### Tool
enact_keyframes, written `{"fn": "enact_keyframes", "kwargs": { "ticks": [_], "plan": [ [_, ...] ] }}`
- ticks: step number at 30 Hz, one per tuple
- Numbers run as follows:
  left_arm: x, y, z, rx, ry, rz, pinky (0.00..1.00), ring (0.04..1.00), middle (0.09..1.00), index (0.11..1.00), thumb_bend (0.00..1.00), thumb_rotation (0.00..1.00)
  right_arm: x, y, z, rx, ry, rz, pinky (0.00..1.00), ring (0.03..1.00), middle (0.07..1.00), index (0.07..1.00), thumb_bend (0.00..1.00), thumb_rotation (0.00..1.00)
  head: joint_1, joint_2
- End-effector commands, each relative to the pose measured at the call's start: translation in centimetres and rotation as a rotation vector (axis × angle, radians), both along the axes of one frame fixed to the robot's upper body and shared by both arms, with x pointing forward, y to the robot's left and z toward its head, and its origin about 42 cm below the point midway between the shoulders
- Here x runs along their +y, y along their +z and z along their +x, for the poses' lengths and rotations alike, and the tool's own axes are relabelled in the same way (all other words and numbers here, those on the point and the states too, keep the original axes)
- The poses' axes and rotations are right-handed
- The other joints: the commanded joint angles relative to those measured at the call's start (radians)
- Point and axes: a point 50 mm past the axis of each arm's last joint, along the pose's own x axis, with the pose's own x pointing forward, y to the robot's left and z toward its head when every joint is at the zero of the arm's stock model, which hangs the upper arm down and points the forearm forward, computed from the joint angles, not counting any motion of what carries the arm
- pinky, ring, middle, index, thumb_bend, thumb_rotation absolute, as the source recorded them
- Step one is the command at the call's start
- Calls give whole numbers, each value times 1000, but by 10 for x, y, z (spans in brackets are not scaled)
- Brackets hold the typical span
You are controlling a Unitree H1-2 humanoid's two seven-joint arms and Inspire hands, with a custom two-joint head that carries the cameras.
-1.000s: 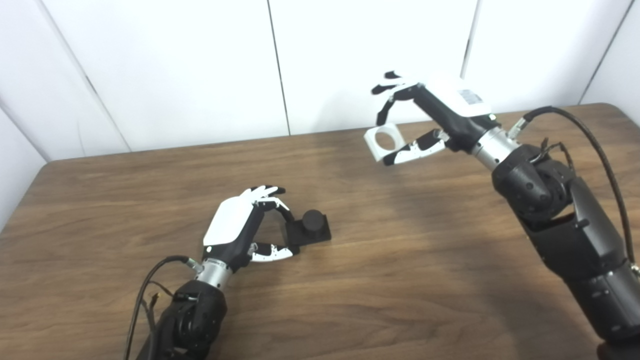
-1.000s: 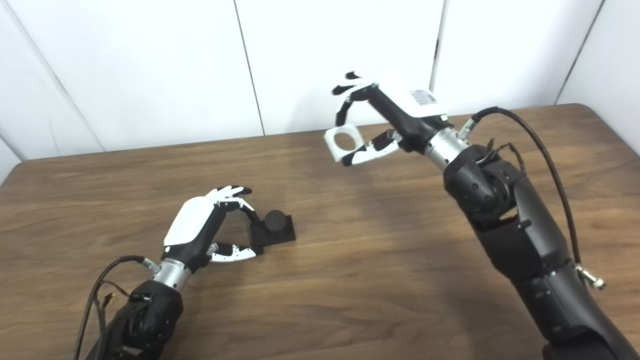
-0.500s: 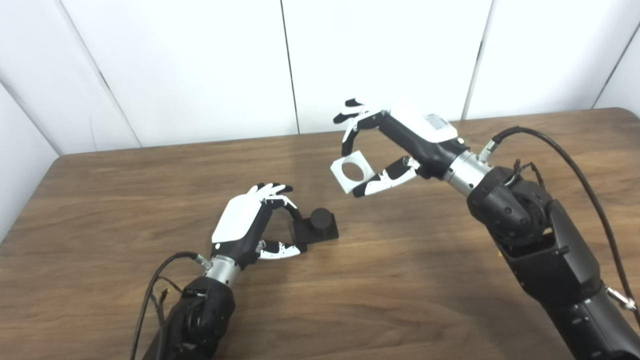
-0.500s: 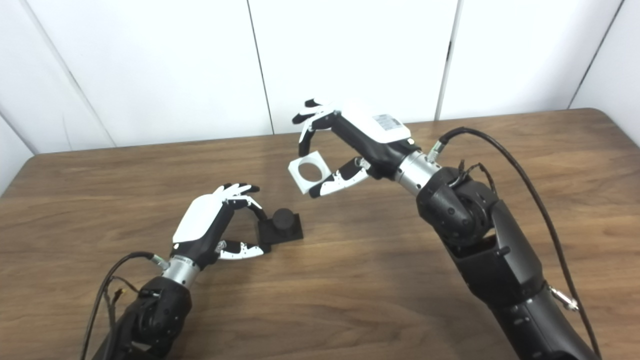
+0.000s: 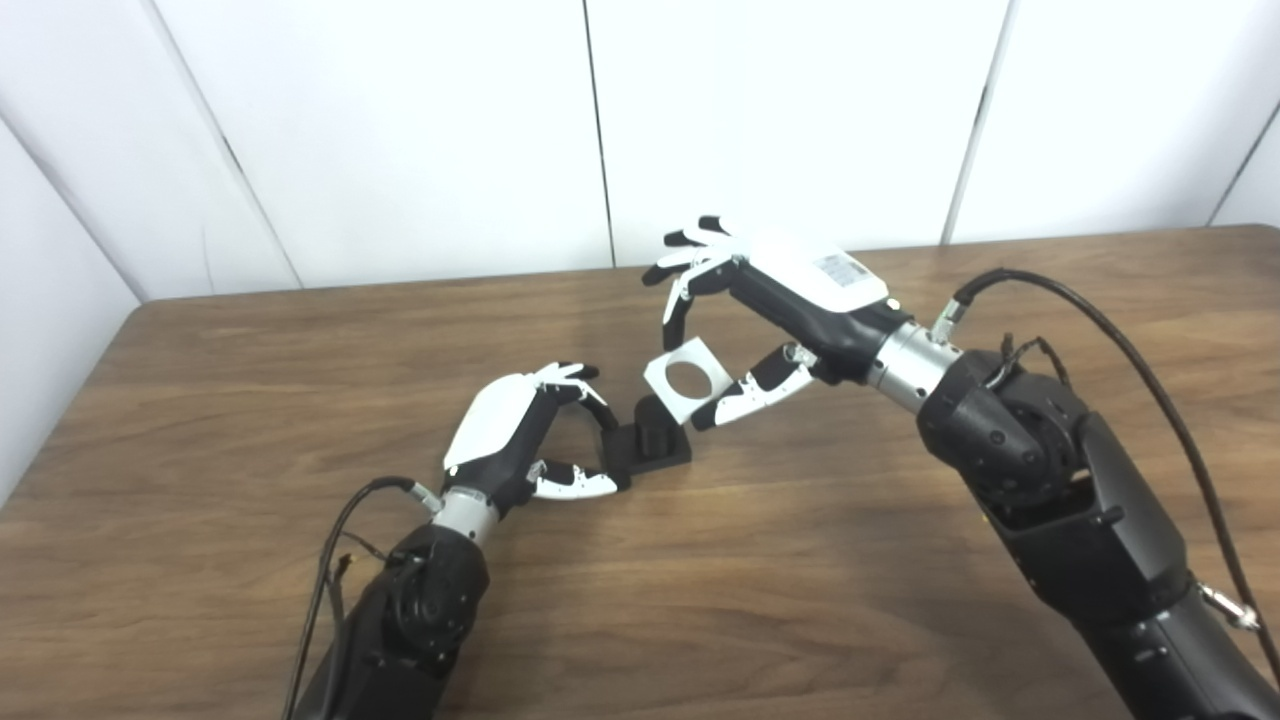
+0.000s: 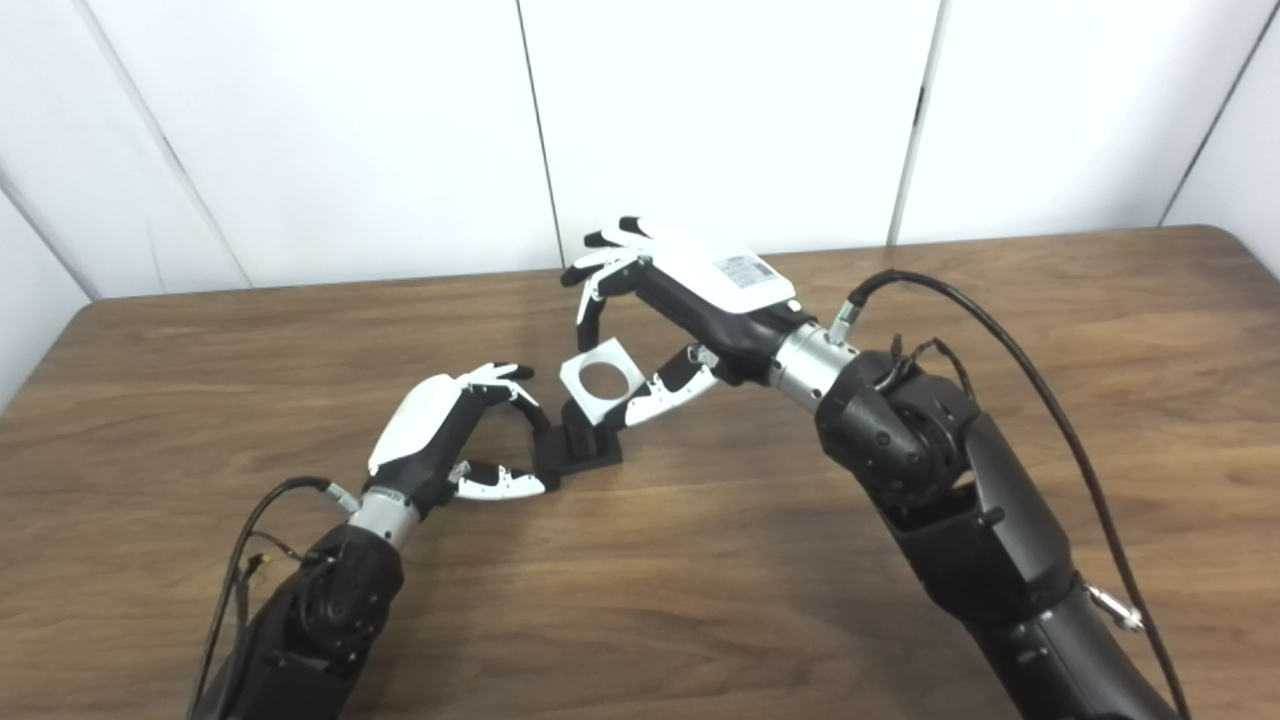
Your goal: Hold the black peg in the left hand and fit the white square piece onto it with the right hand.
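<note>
The black peg (image 5: 652, 441) stands on the wooden table (image 5: 800, 560), a short round post on a square black base, near the middle of the table. The left hand (image 5: 520, 440) rests low beside it on its left side, and its fingers (image 5: 590, 400) and thumb are closed around the left edge of the base, so the hand grasps the peg while the base sits on the table. The right hand (image 5: 760, 320) is in the air just to the right and above, with its arm coming from the lower right. It holds the white square piece (image 5: 684, 378) pinched between one bent finger on the top and the thumb (image 5: 745, 395) below; the other fingers are spread upward and touch nothing. The white piece is tilted, with its round hole facing toward the camera, and its lower corner is just over the top of the post. From these views I cannot tell whether the piece touches the post already, but the post is not inside the hole. A black cable (image 5: 1130, 340) runs in a loop along the right forearm.
</note>
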Motion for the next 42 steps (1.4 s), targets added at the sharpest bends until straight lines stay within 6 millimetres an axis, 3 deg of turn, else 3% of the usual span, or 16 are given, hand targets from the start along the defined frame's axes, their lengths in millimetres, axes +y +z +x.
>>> {"fn": "enact_keyframes", "kwargs": {
  "ticks": [1,13,26,42],
  "plan": [
    [3,-4,4,67,21,42,980,937,868,486,516,79,7,22,3,-80,33,13,1000,932,814,479,518,142,1,1],
    [3,-1,3,93,34,52,955,926,863,487,516,78,8,16,8,-70,36,9,1000,928,816,479,517,141,0,3],
    [4,-4,3,92,30,64,964,931,869,487,515,79,15,0,39,-23,-36,-10,996,917,814,481,518,140,6,2],
    [2,-7,1,88,26,89,954,926,865,488,516,82,31,-15,59,8,-68,-11,984,910,812,481,518,142,10,4]
  ]
}}
